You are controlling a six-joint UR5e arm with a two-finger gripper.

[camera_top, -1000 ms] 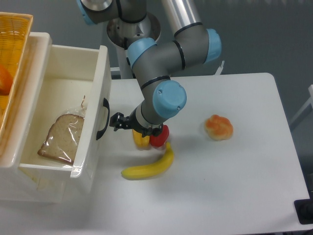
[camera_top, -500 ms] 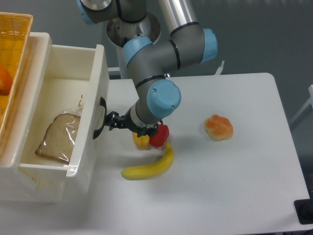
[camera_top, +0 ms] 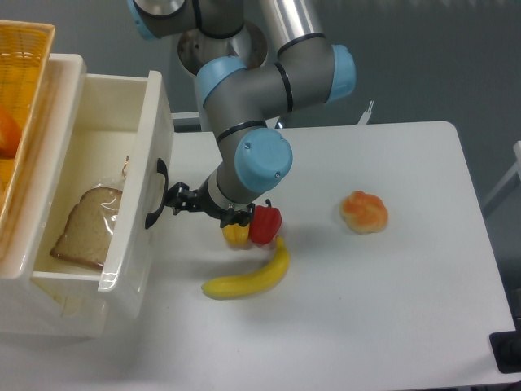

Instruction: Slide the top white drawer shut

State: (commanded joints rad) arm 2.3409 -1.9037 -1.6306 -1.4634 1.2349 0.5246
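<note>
The top white drawer point(camera_top: 143, 163) stands partly pulled out of the cabinet at the left. A bagged slice of bread point(camera_top: 84, 230) lies inside it. Its black curved handle point(camera_top: 153, 195) faces right. My gripper point(camera_top: 172, 199) is at the handle, its dark fingertips touching the drawer front. Its jaws are open. The arm's blue wrist joint point(camera_top: 257, 161) hovers just right of it.
A yellow wicker basket point(camera_top: 18, 90) sits on top of the cabinet at the far left. On the table lie a banana point(camera_top: 248, 278), a red pepper point(camera_top: 264, 226), a yellow pepper point(camera_top: 235, 235) and a bun point(camera_top: 364, 211).
The gripper moved left against the drawer front, and the drawer slid left into the cabinet by a few centimetres. The bread shifted with it.
</note>
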